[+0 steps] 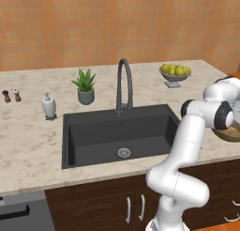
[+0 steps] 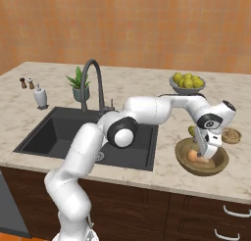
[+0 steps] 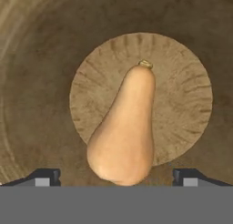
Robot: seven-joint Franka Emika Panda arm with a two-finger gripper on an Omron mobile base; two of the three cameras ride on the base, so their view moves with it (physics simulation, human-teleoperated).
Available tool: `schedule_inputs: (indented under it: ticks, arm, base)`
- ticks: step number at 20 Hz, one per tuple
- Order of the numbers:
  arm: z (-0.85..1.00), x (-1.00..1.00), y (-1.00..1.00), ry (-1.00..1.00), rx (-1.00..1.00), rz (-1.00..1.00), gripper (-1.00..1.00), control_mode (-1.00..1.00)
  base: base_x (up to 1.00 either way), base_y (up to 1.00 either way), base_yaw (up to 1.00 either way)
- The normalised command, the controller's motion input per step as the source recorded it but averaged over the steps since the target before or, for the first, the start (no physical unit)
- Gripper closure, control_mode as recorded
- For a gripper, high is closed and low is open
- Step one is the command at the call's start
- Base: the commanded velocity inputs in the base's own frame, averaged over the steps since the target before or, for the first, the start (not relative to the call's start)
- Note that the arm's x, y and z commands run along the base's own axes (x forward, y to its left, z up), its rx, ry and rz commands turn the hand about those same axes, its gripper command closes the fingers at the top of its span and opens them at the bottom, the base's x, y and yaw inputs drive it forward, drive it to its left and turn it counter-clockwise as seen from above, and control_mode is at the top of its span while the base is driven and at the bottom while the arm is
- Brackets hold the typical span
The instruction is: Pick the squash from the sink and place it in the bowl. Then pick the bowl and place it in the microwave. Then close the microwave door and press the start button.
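1. The white arm (image 2: 147, 110) rises from its base, bends at the elbow and reaches out to its right.
2. The wrist turns downward.
3. The tool (image 2: 206, 154) points down, its two fingertips (image 3: 44, 177) spread wide apart, gripping nothing.

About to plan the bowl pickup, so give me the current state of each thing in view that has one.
squash: lying in the bowl, free of the fingers.
bowl: upright on the counter right of the sink, holding the squash.
pincer: open, its fingertips either side of the squash.
sink: nothing in it, faucet not running.
fruit bowl: upright, full of yellow-green fruit.
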Motion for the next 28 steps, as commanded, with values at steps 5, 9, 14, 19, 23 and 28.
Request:
schedule_inputs:
  ticks: [5, 9, 14, 19, 23, 28]
  arm:
    - [0.14, -0.8, 0.32, -0.2, -0.21, -0.18, -1.0, -1.0]
    - [0.09, -0.88, 0.0, -0.16, -0.02, -0.2, -1.0, -1.0]
    - [0.29, -0.52, 0.0, -0.13, -0.11, -0.11, -1.0, -1.0]
    - [0.0, -0.07, -0.09, -0.02, -0.05, -0.01, -1.0, -1.0]
    - [-0.06, 0.01, -0.29, -0.01, -0.01, 0.0, -1.0, -1.0]
    - [0.0, 0.0, -0.38, -0.06, 0.0, 0.0, -1.0, -1.0]
  base:
    - [0.0, 0.0, 0.0]
    - [0.0, 0.0, 0.0]
    - [0.0, 0.0, 0.0]
    - [0.0, 0.0, 0.0]
    - [0.0, 0.0, 0.0]
    - [0.0, 0.0, 0.0]
